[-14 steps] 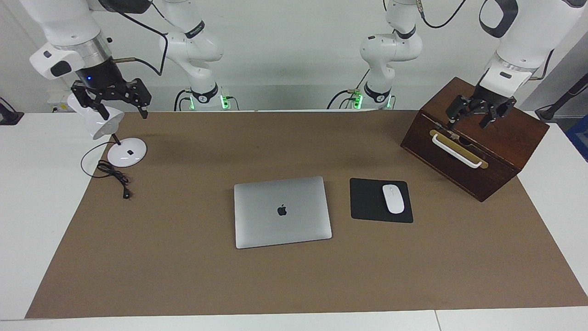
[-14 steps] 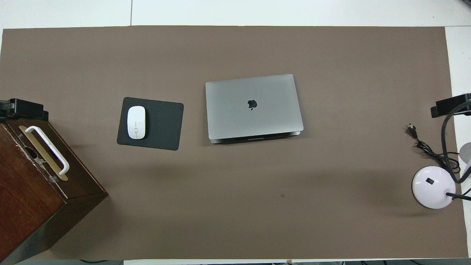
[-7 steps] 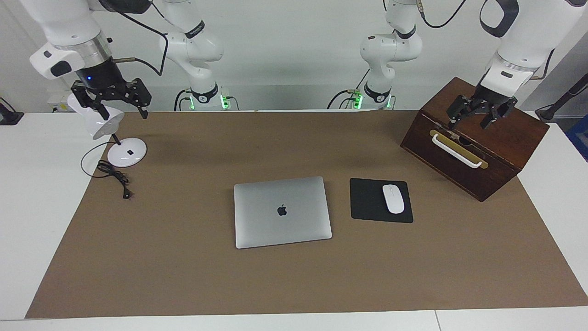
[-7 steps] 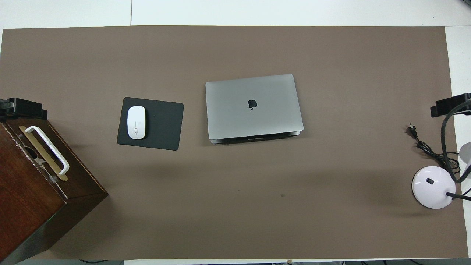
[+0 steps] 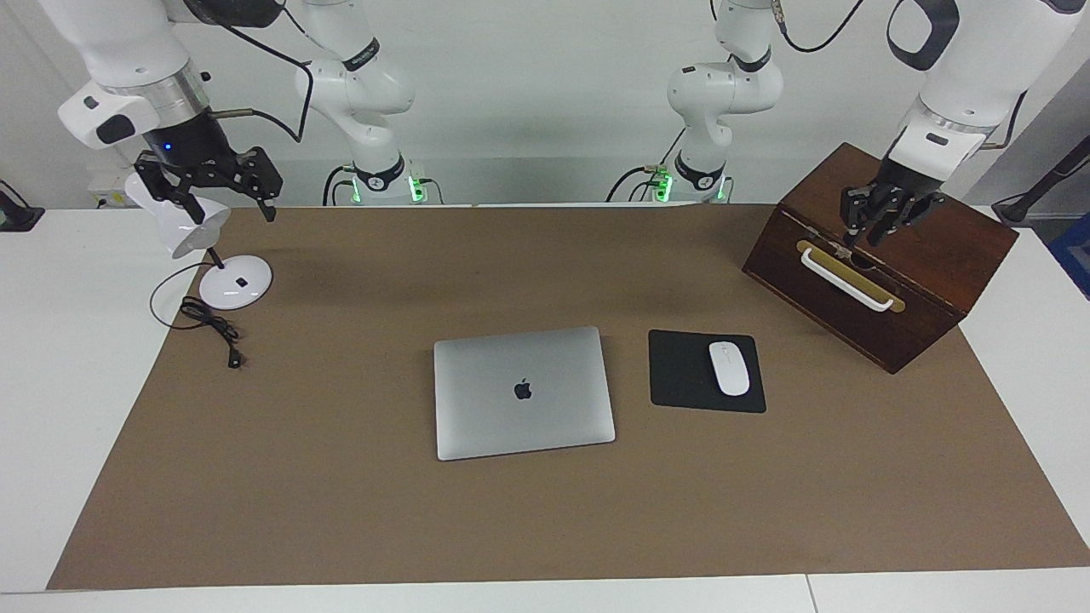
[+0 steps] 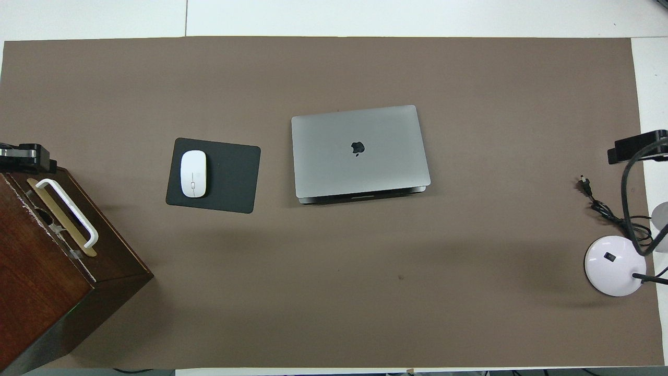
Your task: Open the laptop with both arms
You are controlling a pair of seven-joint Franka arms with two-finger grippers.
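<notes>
Since the earlier frame, the left gripper [image 5: 874, 226] is seen drawn partly shut, empty, over the dark wooden box [image 5: 928, 281]. Splayed fingers are shown on the right gripper [image 5: 207, 189], nothing held. Mid-mat, the flat silver laptop [image 5: 523, 392] lies closed beside the black mouse pad [image 5: 681, 372].

Counts: one thin silver-grey rectangular laptop [image 5: 524, 392]. One flat black mouse pad [image 5: 681, 370], one white oval mouse [image 5: 729, 368]. One dark brown wooden box [image 5: 937, 255] with one white bar handle [image 5: 847, 279]. One white round-based desk lamp [image 5: 234, 281], one black power cord [image 5: 213, 328]. One brown table mat [image 5: 341, 511]. Grippers, mine: two, left gripper [image 5: 869, 234] and right gripper [image 5: 232, 211].
</notes>
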